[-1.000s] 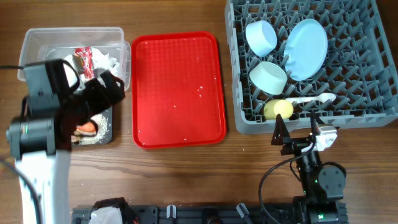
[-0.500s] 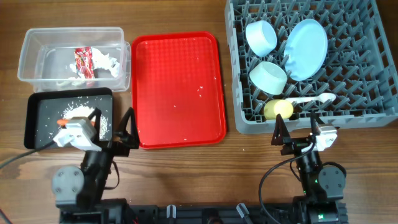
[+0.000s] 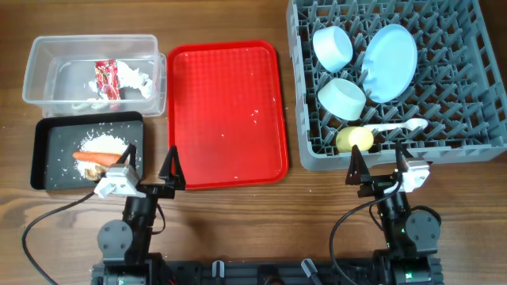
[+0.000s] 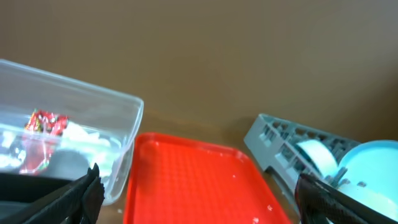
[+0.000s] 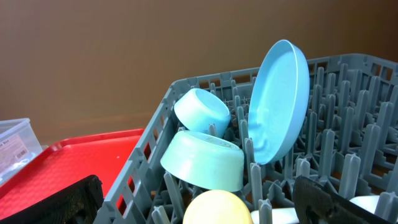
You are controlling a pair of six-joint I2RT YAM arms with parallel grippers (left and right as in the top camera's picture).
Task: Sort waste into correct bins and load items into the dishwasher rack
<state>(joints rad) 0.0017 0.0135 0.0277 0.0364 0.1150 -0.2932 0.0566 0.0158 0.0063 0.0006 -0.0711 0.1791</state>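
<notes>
The grey dishwasher rack [image 3: 475, 146] holds the pale blue plate [image 3: 390, 62] on edge, two pale blue bowls [image 3: 332, 47] [image 3: 341, 96], the yellow cup [image 3: 354, 140] and the white spoon [image 3: 394, 126]. The clear tub [image 3: 47, 59] holds the napkin with red-printed wrapper [image 3: 119, 77]. The black tray [image 3: 43, 154] holds the carrot [image 3: 98, 157] and rice grains [image 3: 107, 142]. My left gripper [image 3: 150, 167] is open and empty at the front, by the red tray's corner. My right gripper [image 3: 378, 163] is open and empty just in front of the rack.
The red serving tray [image 3: 226, 115] lies in the middle with a few rice grains [image 3: 255, 113] on it. The wrist views show the tray [image 4: 186, 180], tub [image 4: 93, 124], rack [image 5: 348, 162], plate [image 5: 280, 99] and cup [image 5: 214, 208].
My left arm has drawn back from over the bins to the front edge and settled a little right, open. The black tray with carrot now shows fully. The right arm has not moved.
</notes>
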